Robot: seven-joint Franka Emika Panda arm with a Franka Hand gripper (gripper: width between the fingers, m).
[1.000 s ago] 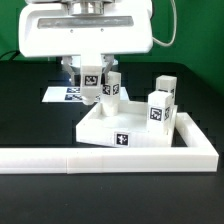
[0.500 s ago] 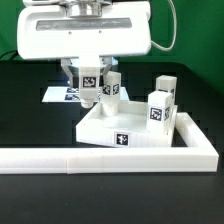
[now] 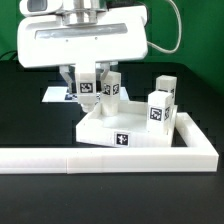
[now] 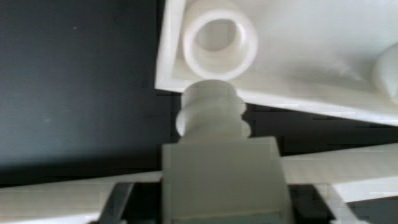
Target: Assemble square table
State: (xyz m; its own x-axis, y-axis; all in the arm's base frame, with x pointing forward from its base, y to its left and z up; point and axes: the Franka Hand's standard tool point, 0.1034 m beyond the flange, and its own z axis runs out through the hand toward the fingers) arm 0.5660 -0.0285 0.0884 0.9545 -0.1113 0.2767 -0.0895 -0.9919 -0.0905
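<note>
The white plastic square slab with round corner sockets is lying on the black desk, tucked into the corner of the long white L-shaped rail; its black-and-white tag is facing the camera. Two small white tagged leg blocks are standing upright at the slab's corner on the exterior view's right, though whether they are screwed in or merely resting there is hard to judge; another leg is standing at the far corner. So the assembly is looking partly done, with at least one socket sitting empty in the wrist view.

The gripper is hanging above the slab's corner on the exterior view's left, its fingers clamping a white leg block with a threaded tip; the tip is pointing down, near the empty socket but not in it, offset to one side. What seems left is aligning this leg over the hole, lowering it and twisting it home, then checking the others.
</note>
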